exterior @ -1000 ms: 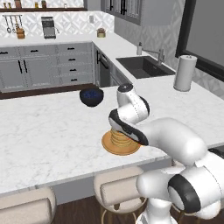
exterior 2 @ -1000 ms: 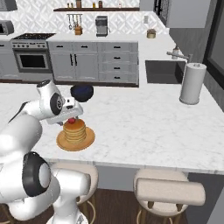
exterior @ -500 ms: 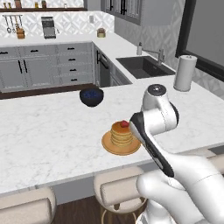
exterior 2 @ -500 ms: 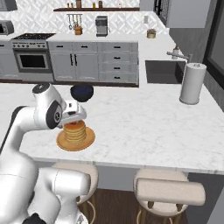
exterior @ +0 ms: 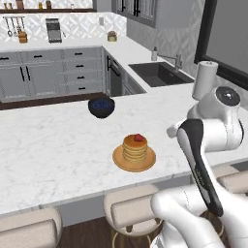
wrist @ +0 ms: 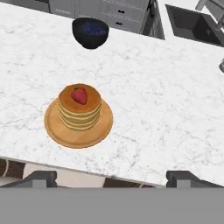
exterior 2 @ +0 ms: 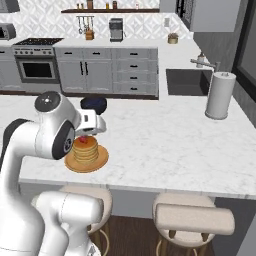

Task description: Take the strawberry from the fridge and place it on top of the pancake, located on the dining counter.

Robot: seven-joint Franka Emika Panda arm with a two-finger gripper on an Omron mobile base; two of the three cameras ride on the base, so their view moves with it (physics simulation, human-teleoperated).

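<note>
The strawberry lies on top of the pancake, a short golden stack on a tan-orange plate near the front edge of the dining counter. From the left base view the strawberry shows as a red dot on the pancake. It also shows on the pancake in the right base view. My gripper is open and empty. It hangs above and back from the stack, over the counter's near edge, touching nothing. The fridge is out of view.
A dark blue bowl stands behind the pancake. A paper towel roll stands at the counter's right end, near the sink. Beige stools line the counter's near side.
The hand has lifted off the pancake and drawn back toward the near side, uncovering the stack in the left base view. The strawberry stays on the pancake.
</note>
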